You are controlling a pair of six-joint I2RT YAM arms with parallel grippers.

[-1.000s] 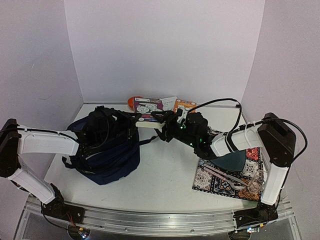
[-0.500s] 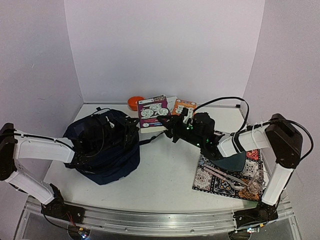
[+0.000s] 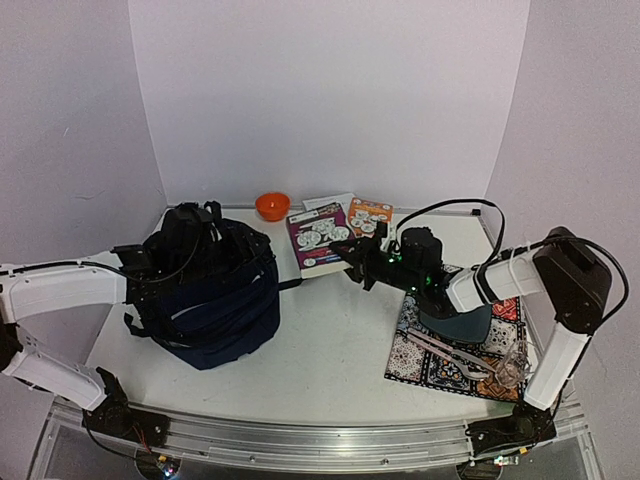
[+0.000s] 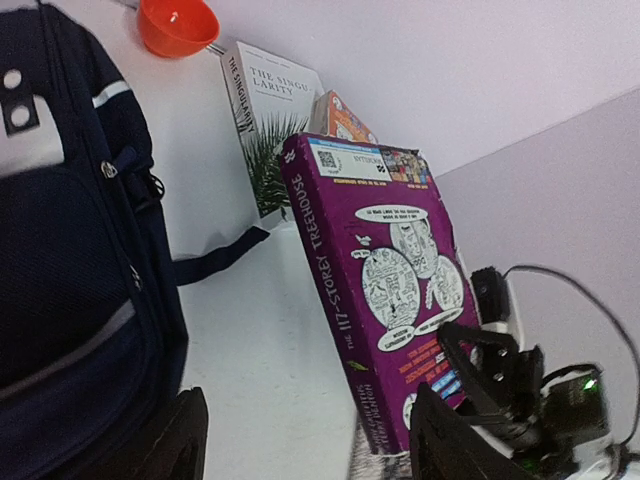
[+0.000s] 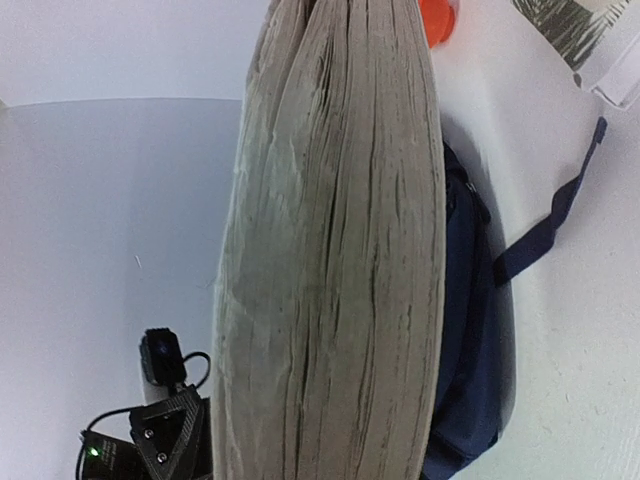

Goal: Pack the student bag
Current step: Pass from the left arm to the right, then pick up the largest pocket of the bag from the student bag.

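One large navy-blue student bag (image 3: pixel 215 305)

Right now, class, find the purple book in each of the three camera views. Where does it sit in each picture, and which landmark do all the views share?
Top external: the purple book is just above centre, right of the student bag.
Left wrist: centre-right, standing tilted, cover and spine showing.
Right wrist: only its page edges show, filling the middle.
Shared landmark: the orange bowl, top left in the left wrist view, top edge in the right wrist view.
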